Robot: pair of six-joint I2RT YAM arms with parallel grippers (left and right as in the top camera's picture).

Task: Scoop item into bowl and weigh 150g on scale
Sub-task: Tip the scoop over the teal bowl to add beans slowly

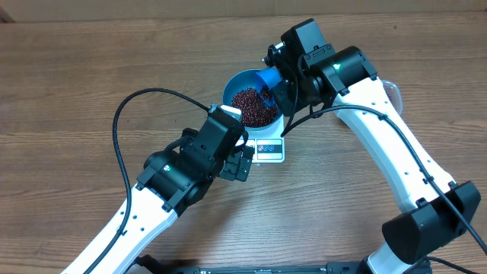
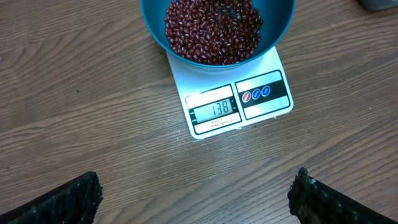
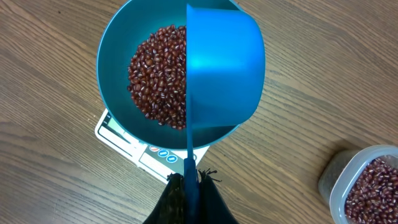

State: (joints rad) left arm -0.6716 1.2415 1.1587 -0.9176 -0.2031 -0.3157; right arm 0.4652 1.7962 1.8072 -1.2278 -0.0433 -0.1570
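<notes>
topping up: the right gripper (image 3: 188, 186), clamped tight on the handle of a small blue scoop (image 3: 224, 68), holds the scoop turned on its side directly ahead of its fingers and over the blue bowl (image 3: 115, 56). the bowl sits on the white scale (image 2: 273, 65) and holds a mound of red-brown beans (image 3: 155, 74). whether any beans are left in the scoop cannot be told from here. the left gripper (image 2: 196, 202) hangs with its jaws spread wide and empty, the scale just ahead of it on the wooden table (image 2: 74, 93). the scale's display (image 2: 214, 109) reads 138; three round buttons (image 2: 256, 94) sit beside it, their markings too small to read, and no brand name is legible. the task looks to be in its final pours, a little short of the 150 g target. the next move likely calls for a small, careful extra measure from the clear tub (image 3: 367, 180) off to the right gripper's right, trickled in while watching the display.
</notes>
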